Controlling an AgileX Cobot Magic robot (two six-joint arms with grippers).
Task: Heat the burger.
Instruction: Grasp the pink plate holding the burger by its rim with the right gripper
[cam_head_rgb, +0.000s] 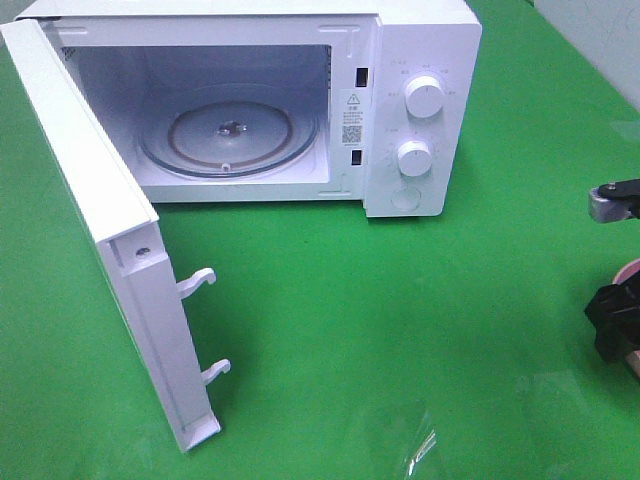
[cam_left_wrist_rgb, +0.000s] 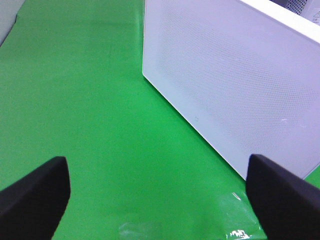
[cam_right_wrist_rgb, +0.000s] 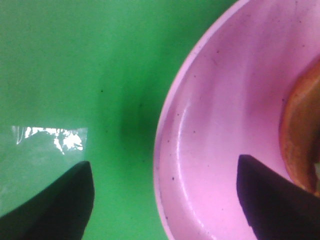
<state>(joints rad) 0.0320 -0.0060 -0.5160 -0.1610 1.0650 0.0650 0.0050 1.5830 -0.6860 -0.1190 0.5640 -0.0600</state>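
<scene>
Microwave (cam_head_rgb: 400, 60) sat at the back of the green cloth (cam_head_rgb: 400, 330), door (cam_head_rgb: 100, 220) swung wide open to the left, glass turntable (cam_head_rgb: 230, 135) visible in the cavity. Left gripper (cam_left_wrist_rgb: 157, 210) hung over bare cloth just beside the door's plain outer face, fingers spread wide, nothing between them. Right gripper (cam_right_wrist_rgb: 165, 205) was at the far right edge of the overhead view, fingers also spread: one over the cloth, the other over the inside of the pink plate (cam_right_wrist_rgb: 225, 100), with the rim between them. Couldn't tell if either finger touched the plate. Burger (cam_right_wrist_rgb: 302, 135) sat on that plate, outside the microwave, just beside the inner finger; only a brown bun edge showed in the right wrist view.
</scene>
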